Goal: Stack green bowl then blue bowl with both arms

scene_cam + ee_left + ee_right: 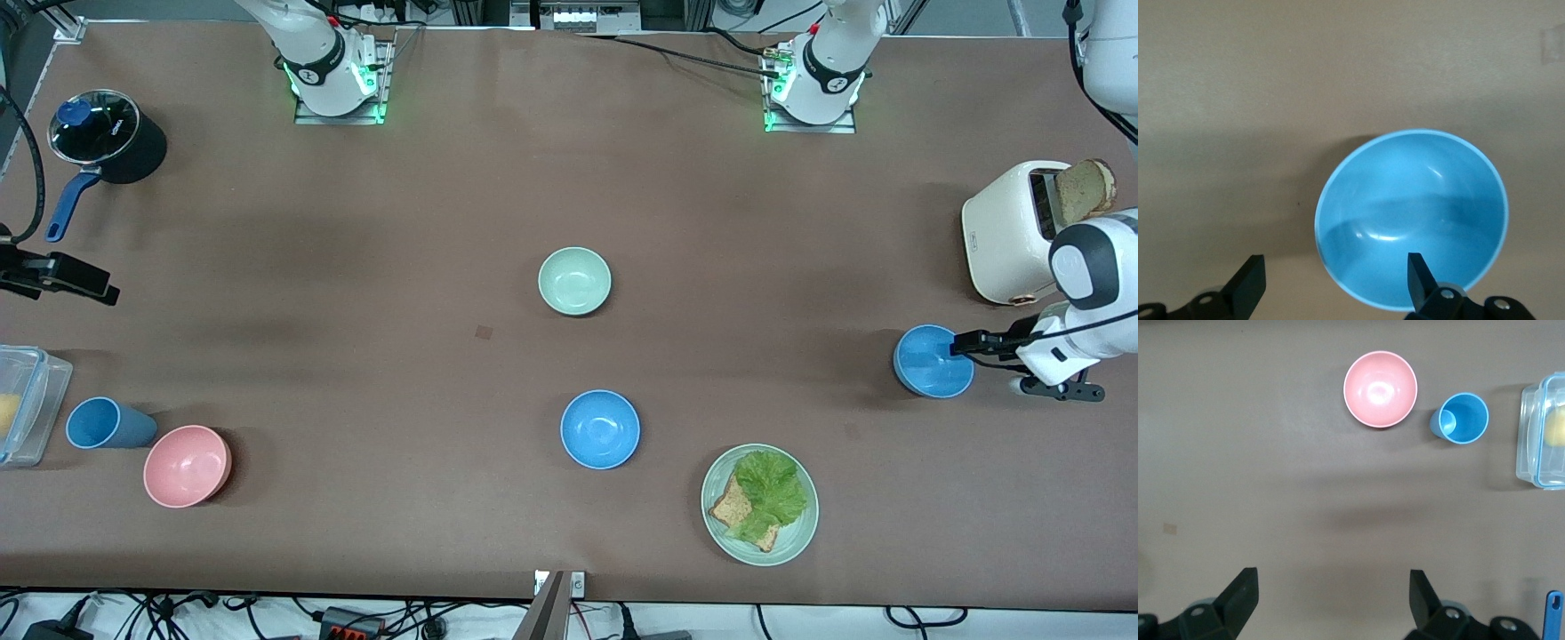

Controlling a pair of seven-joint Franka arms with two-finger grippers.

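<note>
The left gripper [1331, 283] is coming down to the rim of a blue bowl [932, 360] at the left arm's table end, jaws wide, not clamped. The right gripper [1331, 600] waits wide over bare table. The green bowl [574, 281] sits mid-table, clear all round.

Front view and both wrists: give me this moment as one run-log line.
left gripper: open, above rim of blue bowl at left arm's end | right gripper: open, waiting over bare table | green bowl: mid-table, untouched | stack: not started

No text, number or brand can be read on anything here. The toaster [1009, 233] carries a small dark mark low on its side, and the pot lid [96, 124] a faint one; both are too small to make out
</note>
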